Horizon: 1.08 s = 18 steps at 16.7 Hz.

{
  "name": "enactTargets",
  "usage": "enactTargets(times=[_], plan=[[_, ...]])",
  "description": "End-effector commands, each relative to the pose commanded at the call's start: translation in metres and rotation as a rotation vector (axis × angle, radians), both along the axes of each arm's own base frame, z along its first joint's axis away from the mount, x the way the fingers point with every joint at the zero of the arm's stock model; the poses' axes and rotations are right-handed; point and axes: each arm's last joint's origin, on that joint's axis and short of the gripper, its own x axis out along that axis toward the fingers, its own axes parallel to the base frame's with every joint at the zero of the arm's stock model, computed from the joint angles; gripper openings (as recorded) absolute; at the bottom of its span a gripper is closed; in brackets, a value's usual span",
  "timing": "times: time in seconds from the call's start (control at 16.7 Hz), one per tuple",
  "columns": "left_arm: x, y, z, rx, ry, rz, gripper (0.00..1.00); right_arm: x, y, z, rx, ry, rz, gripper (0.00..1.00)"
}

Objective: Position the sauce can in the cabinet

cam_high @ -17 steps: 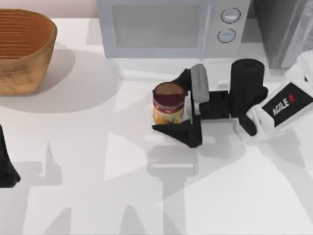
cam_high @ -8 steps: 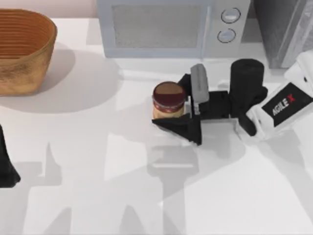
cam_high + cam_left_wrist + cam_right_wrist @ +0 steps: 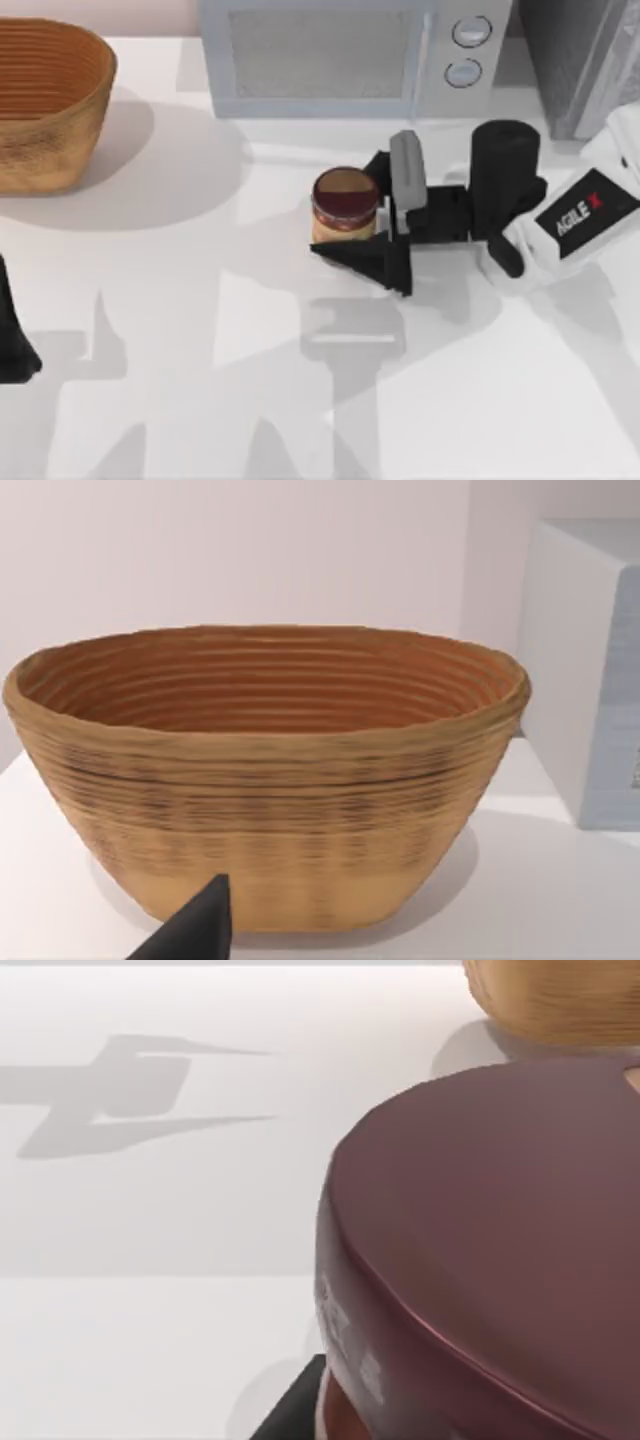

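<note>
At the table's left edge the left gripper (image 3: 14, 345) sits parked, a dark shape low by the border; whether its fingers are parted I cannot tell. Ahead of it, in the left wrist view, stands a woven basket (image 3: 265, 780), an oval bowl of coiled straw-coloured bands with a warmer orange ribbing inside. From above the same basket (image 3: 45, 105) sits at the far left corner, well apart from the working gripper.

Further right, the microwave (image 3: 350, 55) is a smooth white box with a mesh-patterned window and two round knobs, just beyond the right gripper on the far side.

The right gripper (image 3: 352, 212) lies nearly level with the table, its black wedge-shaped fingers (image 3: 370, 262) clenched on the sauce can (image 3: 345, 203), one finger on the near side and one on the far side. The can stands upright between them, a small round jar with a glossy maroon lid and an amber label; the right wrist view shows that lid (image 3: 500, 1250) very close, smooth and domed at its rim.

Behind the right arm, at the table's far right corner, stands the cabinet (image 3: 580, 60), a grey speckled box partly in view, well apart from the can
</note>
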Motion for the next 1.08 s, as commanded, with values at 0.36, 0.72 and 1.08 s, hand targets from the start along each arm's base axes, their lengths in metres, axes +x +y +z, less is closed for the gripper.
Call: enactTargets(times=[0.36, 0.72, 1.08], plan=[[0.0, 0.0, 0.0, 0.0, 0.0, 0.0, 1.0, 0.001, -0.001, 0.002, 0.0, -0.001, -0.003, 0.0], [0.0, 0.0, 0.0, 0.0, 0.0, 0.0, 1.0, 0.008, 0.002, 0.076, 0.003, -0.007, 0.0, 0.0], [0.0, 0.0, 0.0, 0.0, 0.0, 0.0, 1.0, 0.001, -0.001, 0.15, 0.0, 0.0, -0.003, 0.0]])
